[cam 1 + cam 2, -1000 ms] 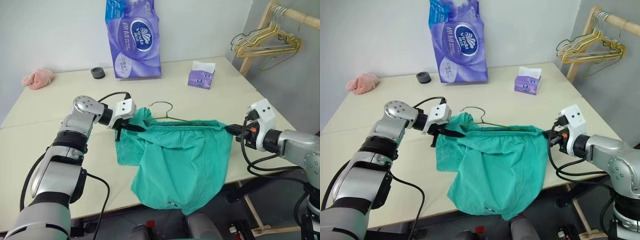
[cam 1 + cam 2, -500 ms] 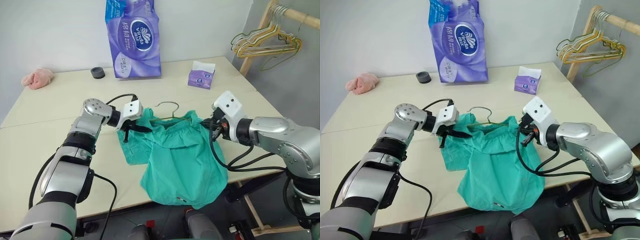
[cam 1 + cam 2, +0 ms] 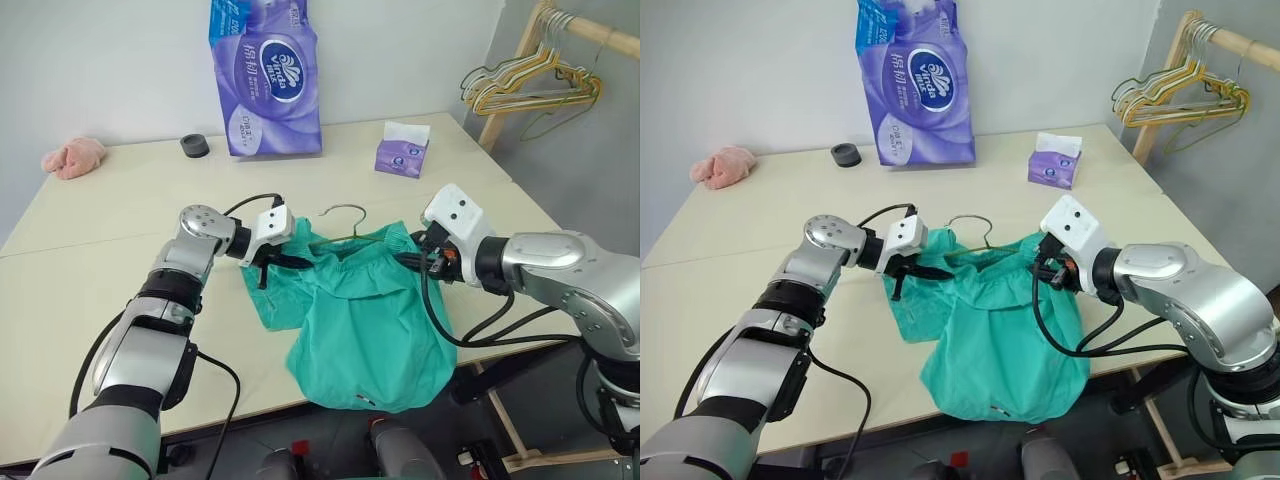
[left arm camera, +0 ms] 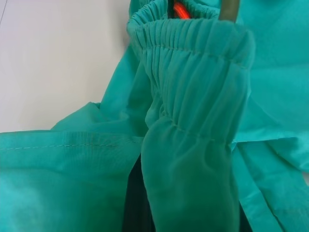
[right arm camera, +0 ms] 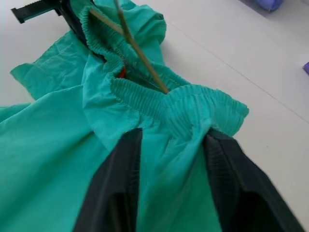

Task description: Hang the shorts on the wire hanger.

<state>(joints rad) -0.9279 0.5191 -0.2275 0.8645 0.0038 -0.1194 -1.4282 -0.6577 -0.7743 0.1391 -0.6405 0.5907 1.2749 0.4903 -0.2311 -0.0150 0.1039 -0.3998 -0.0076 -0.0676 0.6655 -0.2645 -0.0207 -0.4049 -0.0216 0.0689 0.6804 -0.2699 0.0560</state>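
Shorts (image 3: 365, 320) are bunched at bench (image 3: 90, 290) centre-front, waistband gathered up between the two tools, legs draped over the near bench edge with the small white label at the low hem. Wire hanger (image 3: 345, 213) sits at the waistband: hook sticks up at 12 o'clock of the bunch, one wire arm runs down into the elastic opening, seen in the right wrist view (image 5: 140, 53). How far the hanger goes into the shorts: can't tell, fabric hides the lower wire. Left tool (image 3: 290, 262) is clenched on the waistband at 9 o'clock of the bunch, fabric wrapped over its fingers. Right tool (image 3: 412, 262) is at 3 o'clock of the waistband; in its wrist view its fingers (image 5: 116, 188) stand apart with the gathered elastic lying between them, so it reads as released, cloth still touching the pads. Red bit shows inside the waistband opening between the tools, what it is can't tell. Outward: purple tissue box (image 3: 402, 152) at 1 o'clock of the shorts, well apart; big purple tissue pack (image 3: 265, 75) upright at 12 o'clock by the wall; small black ring (image 3: 195, 145) at 11 o'clock beside the pack; pink cloth (image 3: 73, 157) at 10 o'clock near the far left bench edge. Bunch of yellow hangers (image 3: 530, 88) on a wooden rack (image 3: 585, 30) at 2 o'clock, off the bench.
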